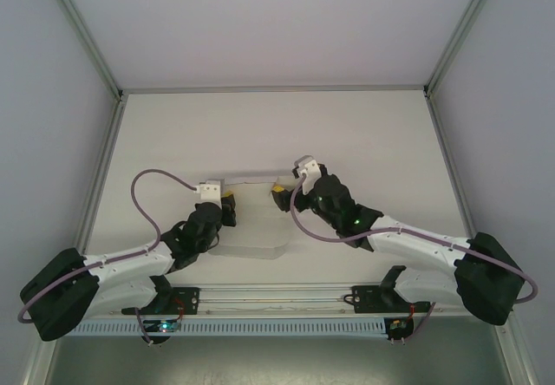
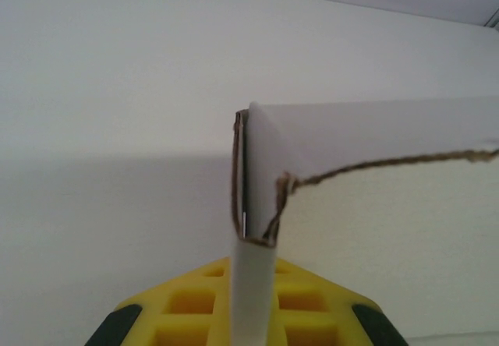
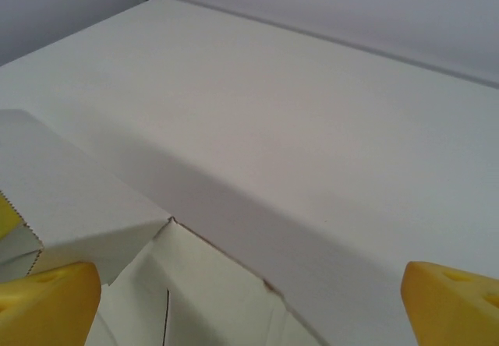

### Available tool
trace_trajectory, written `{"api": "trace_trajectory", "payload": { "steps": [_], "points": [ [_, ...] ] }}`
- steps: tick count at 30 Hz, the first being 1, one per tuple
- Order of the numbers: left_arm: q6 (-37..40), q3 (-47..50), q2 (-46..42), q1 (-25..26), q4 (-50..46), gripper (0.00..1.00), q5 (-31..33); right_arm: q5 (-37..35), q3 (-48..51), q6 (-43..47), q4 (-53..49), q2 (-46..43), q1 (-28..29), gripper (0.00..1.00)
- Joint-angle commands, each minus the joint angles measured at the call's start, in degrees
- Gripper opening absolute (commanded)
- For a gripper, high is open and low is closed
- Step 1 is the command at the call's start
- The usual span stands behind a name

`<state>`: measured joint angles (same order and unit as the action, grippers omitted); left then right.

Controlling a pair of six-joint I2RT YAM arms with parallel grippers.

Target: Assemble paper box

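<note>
Plainly, the paper box [image 1: 251, 229] lies partly folded on the white table [image 1: 260, 125], a little toward 6 o'clock from the table's middle in the overhead view. One wall stands up along its 12 o'clock edge. That raised wall runs from 9 to 3 o'clock, and a gripper sits at each end of it. The left gripper [image 1: 228, 205] is at the box's 10 o'clock corner. Its wrist view shows the left gripper [image 2: 253, 307] clenched on a thin upright flap of the paper box [image 2: 374, 139], the card pinched edge-on between the yellow pads. The right gripper [image 1: 279, 194] is at the 2 o'clock corner with its jaws spread wide and holding nothing. Seen from its own wrist, the right gripper [image 3: 249, 307] has the folded corner of the paper box [image 3: 86, 198] toward 8 o'clock, low between the fingertips but not touched by them. Both arms are about equally near. Since the left one already holds its end, the free right end probably falls to the right arm, which would need to come down toward 8 o'clock across the wall's line before closing.
</note>
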<state>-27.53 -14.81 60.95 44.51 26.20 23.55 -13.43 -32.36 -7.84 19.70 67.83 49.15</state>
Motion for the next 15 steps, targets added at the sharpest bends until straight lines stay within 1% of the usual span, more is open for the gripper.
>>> {"api": "trace_trajectory", "payload": {
  "steps": [1,4,8,10,12,14,15],
  "points": [
    [-0.73,0.52,-2.23,0.62,4.12,0.0,-2.99,-10.97,0.06,-2.0,8.38,0.55,2.58,0.98],
    [-2.2,0.83,-3.13,0.62,2.75,0.0,0.05,-12.12,1.17,-3.04,7.35,-1.85,2.98,0.98],
    [-4.25,1.85,-4.73,0.63,1.41,0.0,4.69,-9.18,4.02,-5.94,1.59,-9.34,3.07,0.98],
    [-4.8,2.83,-5.82,0.65,2.15,0.0,5.42,-8.74,5.84,-8.5,-2.06,-13.28,3.02,0.98],
    [-5.21,3.29,-7.35,0.65,1.75,0.0,6.15,-8.8,6.93,-11.24,-8.45,-17.01,2.74,0.98],
    [-5.89,2.91,-9.15,0.62,-0.8,0.0,6.8,-8.28,7.43,-12.85,-14.65,-19.81,2.2,0.98],
    [-6.56,2.69,-9.91,0.73,-2.13,0.0,7.59,-7.32,7.98,-13.05,-16.17,-20.8,2.07,0.98]
  ]
}}
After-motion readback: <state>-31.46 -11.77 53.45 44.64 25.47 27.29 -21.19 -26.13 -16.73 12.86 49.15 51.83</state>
